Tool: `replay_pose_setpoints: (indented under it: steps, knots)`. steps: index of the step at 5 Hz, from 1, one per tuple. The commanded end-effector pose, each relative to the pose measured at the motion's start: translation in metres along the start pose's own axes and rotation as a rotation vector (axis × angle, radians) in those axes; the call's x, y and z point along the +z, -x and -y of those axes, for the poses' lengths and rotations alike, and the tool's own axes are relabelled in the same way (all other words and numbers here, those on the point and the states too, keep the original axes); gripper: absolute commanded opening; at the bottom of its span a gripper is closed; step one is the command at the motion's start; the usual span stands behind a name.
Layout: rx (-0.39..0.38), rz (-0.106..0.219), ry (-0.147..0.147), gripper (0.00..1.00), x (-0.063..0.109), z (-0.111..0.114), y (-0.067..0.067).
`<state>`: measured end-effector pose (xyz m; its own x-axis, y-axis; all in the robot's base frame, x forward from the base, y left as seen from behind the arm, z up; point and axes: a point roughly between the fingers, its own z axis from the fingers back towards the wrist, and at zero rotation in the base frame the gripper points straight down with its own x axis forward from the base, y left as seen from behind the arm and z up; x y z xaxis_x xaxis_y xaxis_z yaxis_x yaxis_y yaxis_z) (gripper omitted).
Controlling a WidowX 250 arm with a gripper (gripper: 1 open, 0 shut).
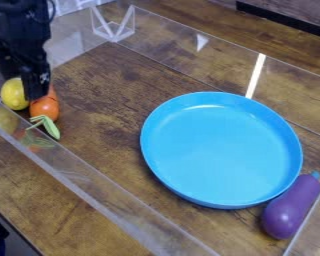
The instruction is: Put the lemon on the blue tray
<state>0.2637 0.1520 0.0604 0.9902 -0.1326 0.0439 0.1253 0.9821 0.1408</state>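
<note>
Wooden table [149, 75], dark brown planks, glare streak right of centre

Gripper [27, 82] in upper left of frame, black, pointing straight down. Jaws stand apart, nothing between them that can be made out. Fingertips low, right over the near edge of the lemon; contact cannot be told

Lemon [13, 95] at far left edge, bright yellow, partly covered by the gripper body. Lying on the table, touching or just beside the carrot

Carrot [44, 110] orange, green leaves pointing toward the bottom, just right of and below the lemon

Blue tray [223, 148] round, sky-blue, raised rim, right of centre, well apart from the lemon. Nothing on it

Eggplant [294, 206] purple, lower right corner, lying just outside the tray's rim, about touching it
</note>
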Motion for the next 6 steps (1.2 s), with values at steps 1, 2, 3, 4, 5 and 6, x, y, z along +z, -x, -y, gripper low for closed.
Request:
replay_pose_setpoints:
  steps: [1,2,3,4,5,6]
  knots:
    - [0.017,0.023,-0.020,1.00,-0.002,-0.009,-0.001]
    - [0.018,0.020,-0.020,1.00,-0.011,-0.009,-0.002]
    - [0.020,0.019,-0.013,1.00,-0.017,-0.008,-0.002]
    - [0.024,0.016,-0.006,1.00,-0.024,-0.008,-0.003]
    - [0.030,0.013,0.004,1.00,-0.031,-0.008,-0.003]
    - [0.036,0.011,0.015,1.00,-0.038,-0.008,-0.003]
